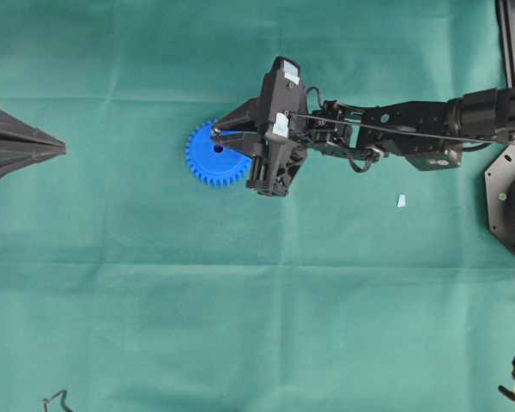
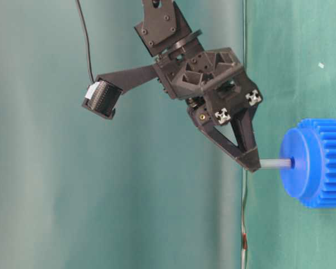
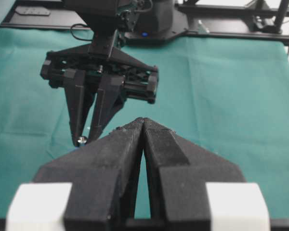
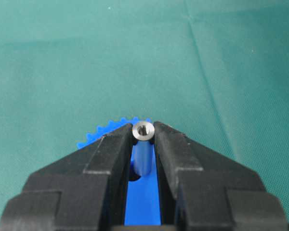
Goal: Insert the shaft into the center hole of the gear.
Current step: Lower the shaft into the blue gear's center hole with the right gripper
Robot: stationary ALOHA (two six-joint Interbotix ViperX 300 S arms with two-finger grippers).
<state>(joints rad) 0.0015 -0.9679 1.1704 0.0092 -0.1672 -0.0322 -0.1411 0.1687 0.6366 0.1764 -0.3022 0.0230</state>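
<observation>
The blue gear (image 1: 208,163) lies flat on the green cloth left of centre, its dark center hole (image 1: 219,148) showing beside the fingers. My right gripper (image 1: 216,134) hangs over it, shut on the shaft (image 2: 275,163), a short silvery pin. The pin runs from the fingertips (image 2: 251,162) to the gear's (image 2: 319,162) raised hub and meets it at the hole. In the right wrist view the shaft's (image 4: 143,130) top sits between the pads, and the hole (image 4: 134,176) peeks out at its lower end. How deep it sits I cannot tell. My left gripper (image 1: 63,150) is shut and empty, far left.
A small pale scrap (image 1: 401,201) lies on the cloth right of the gear, under the right arm. A thin dark wire shape (image 1: 56,399) sits at the bottom left corner. The right arm's base plate (image 1: 508,202) stands at the right edge.
</observation>
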